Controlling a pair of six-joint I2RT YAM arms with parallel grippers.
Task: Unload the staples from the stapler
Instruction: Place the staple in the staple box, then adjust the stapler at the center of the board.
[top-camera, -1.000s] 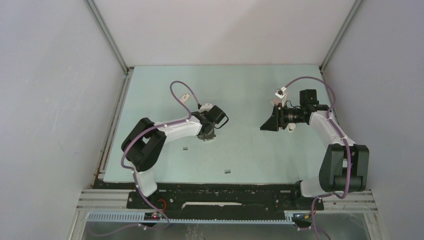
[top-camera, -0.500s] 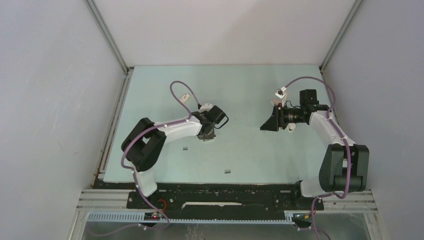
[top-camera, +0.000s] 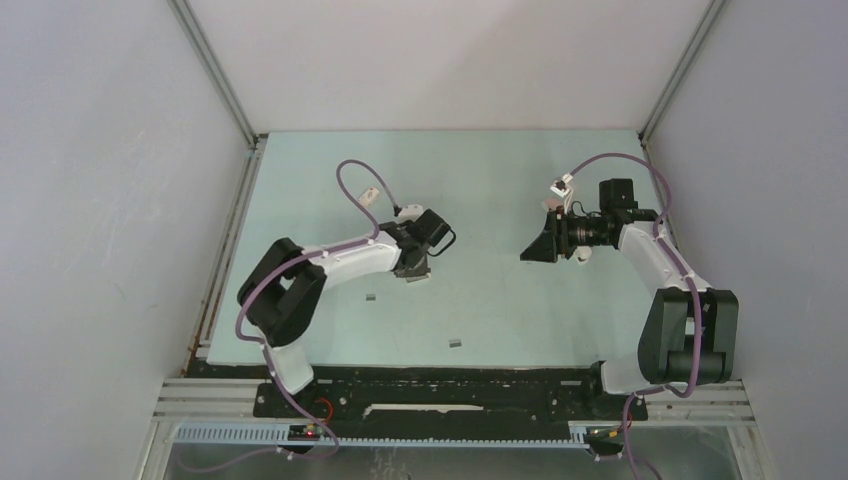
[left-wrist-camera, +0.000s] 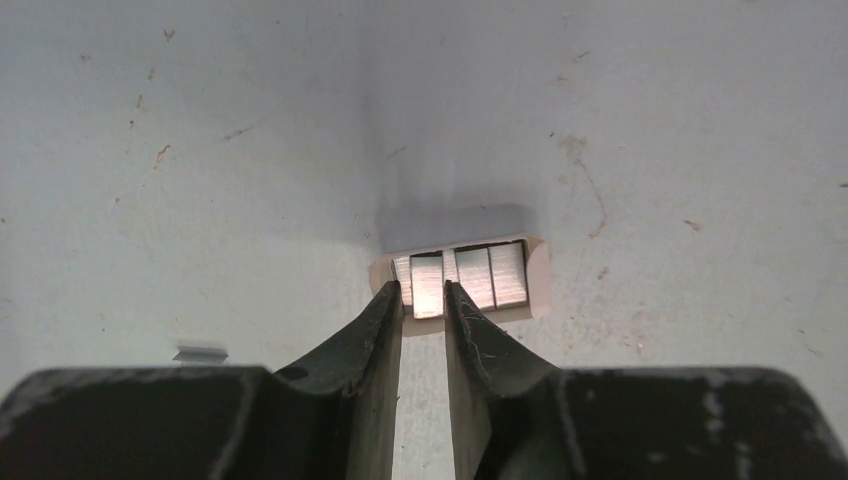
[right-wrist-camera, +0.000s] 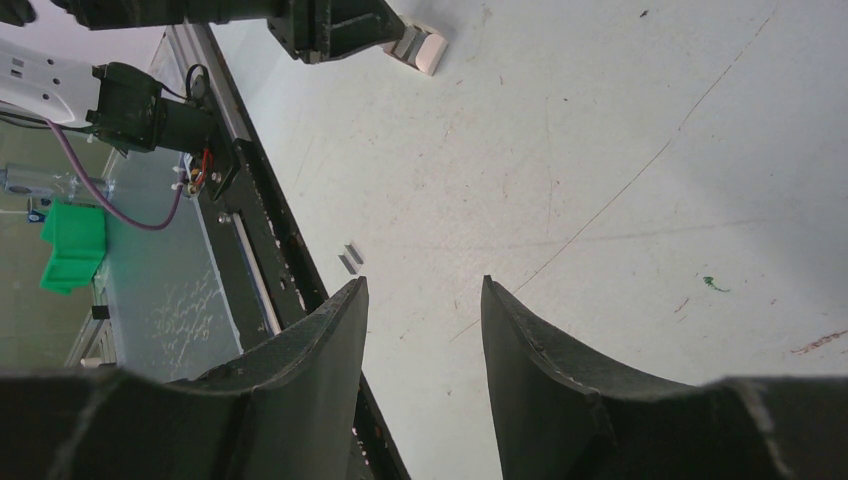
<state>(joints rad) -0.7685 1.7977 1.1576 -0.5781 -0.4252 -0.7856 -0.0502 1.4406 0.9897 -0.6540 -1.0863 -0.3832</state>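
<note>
My left gripper (top-camera: 415, 272) points down at a small pinkish-white box (left-wrist-camera: 538, 282) that lies open on the table. Several silver staple strips (left-wrist-camera: 490, 275) lie side by side in the box. In the left wrist view the gripper (left-wrist-camera: 424, 290) has its jaws slightly open around one staple strip (left-wrist-camera: 427, 285), one finger on each side. My right gripper (top-camera: 532, 250) is open and empty above the table; it also shows in the right wrist view (right-wrist-camera: 424, 285). I see no stapler in any view.
Loose staple strips lie on the pale green table at the left (top-camera: 371, 297) and near the front edge (top-camera: 455, 342); one shows in the left wrist view (left-wrist-camera: 200, 353). The right wrist view shows the box (right-wrist-camera: 420, 47) under the left gripper and the black front rail (right-wrist-camera: 270, 250).
The left arm has shifted slightly, but its gripper is still in about the same place. The right arm has not moved.
</note>
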